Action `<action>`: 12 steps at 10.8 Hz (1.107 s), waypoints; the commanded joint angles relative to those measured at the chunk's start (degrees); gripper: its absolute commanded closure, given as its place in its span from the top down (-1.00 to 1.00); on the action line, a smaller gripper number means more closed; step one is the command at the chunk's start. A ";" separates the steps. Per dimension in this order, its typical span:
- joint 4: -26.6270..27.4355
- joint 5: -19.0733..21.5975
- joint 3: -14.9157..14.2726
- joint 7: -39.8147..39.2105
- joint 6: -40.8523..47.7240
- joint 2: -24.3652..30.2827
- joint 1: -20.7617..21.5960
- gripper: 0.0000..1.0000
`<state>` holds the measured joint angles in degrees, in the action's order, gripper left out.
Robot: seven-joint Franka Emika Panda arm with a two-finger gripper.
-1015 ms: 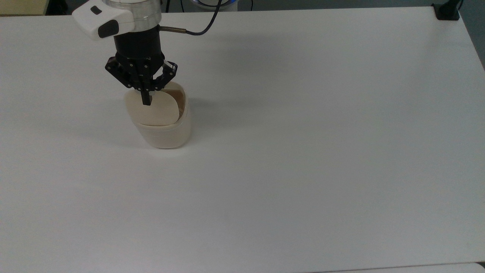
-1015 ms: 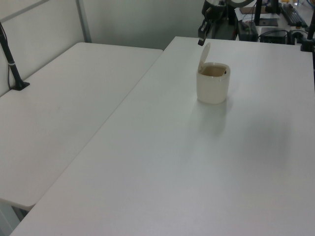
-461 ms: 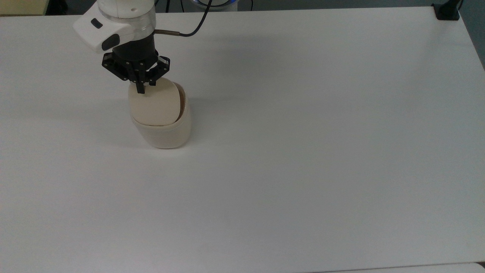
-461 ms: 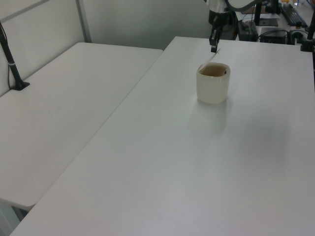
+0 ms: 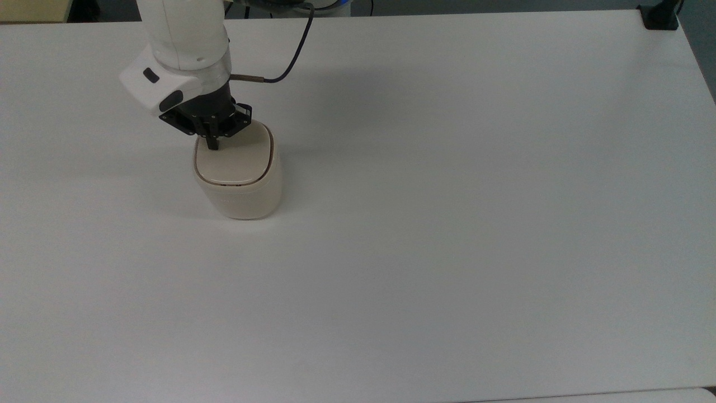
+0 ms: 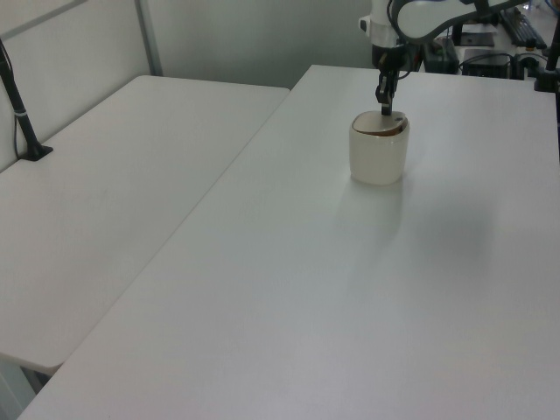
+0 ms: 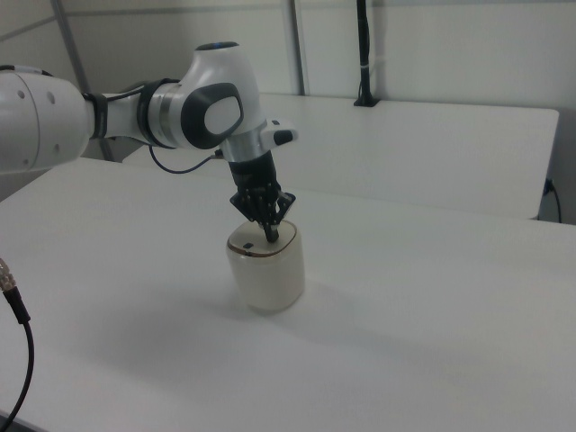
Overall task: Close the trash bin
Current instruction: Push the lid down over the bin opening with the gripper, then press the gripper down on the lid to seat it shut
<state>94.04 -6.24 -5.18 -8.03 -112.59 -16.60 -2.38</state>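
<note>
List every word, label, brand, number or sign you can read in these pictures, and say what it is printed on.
None can be read.
The trash bin has a small black square mark on its lid, with no lettering legible.
The gripper and the table show no text.

One trash bin [image 5: 238,179], one gripper [image 5: 212,146], two tables [image 6: 262,289].

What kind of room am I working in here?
Likely a robotics lab: plain white tables pushed together, black camera poles clamped at their edges, and a bench of electronics behind. The arm's tool presses the bin lid.
</note>
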 commanded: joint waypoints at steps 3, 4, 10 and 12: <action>0.27 -0.79 -0.18 -0.94 -0.17 -1.59 0.18 -1.00; 0.27 -0.79 -0.18 -0.94 -0.26 -2.12 0.27 -1.00; -0.78 -0.26 0.52 -0.59 8.09 1.93 1.41 -0.97; -0.61 0.18 0.61 -0.58 7.91 1.83 1.59 -0.98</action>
<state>92.84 -6.25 -4.47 -8.40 -105.76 -15.44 -1.60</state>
